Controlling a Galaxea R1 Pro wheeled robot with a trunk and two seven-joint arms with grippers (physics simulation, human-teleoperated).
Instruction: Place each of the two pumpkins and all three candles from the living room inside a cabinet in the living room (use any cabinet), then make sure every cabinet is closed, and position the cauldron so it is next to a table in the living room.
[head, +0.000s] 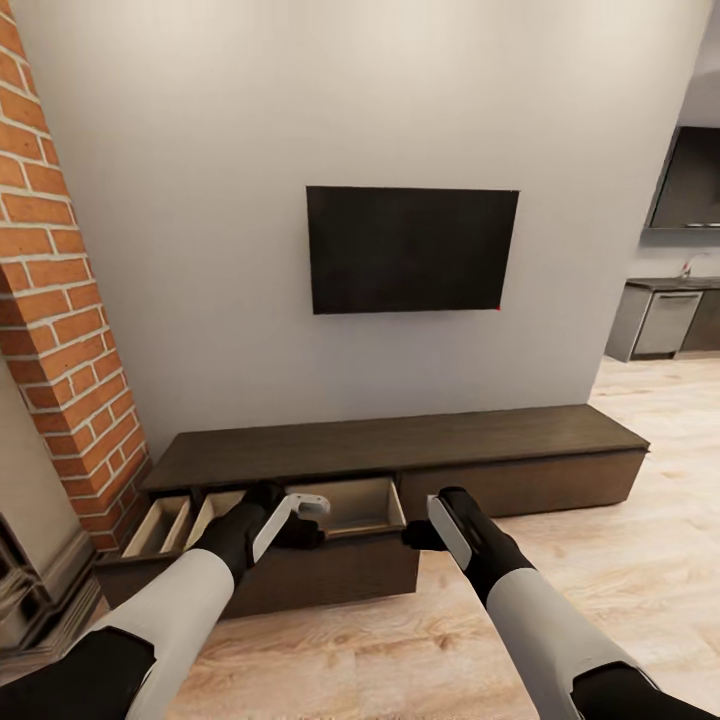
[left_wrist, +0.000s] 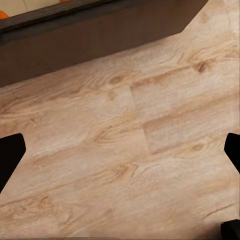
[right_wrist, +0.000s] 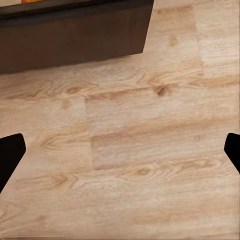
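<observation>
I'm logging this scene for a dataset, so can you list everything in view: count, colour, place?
cabinet: one, dark brown, low along the wall, left drawer pulled open, pale inside
pumpkins: orange slivers just inside the open drawer, count unclear
TV: one, black, on the wall above the cabinet
brick column: one, red, left of the cabinet
wall: pale grey, behind the cabinet
floor: light wood planks
kitchen units: grey, far right
left gripper: black and white, open, at the drawer's front
right gripper: black and white, open, by the drawer's right corner
</observation>
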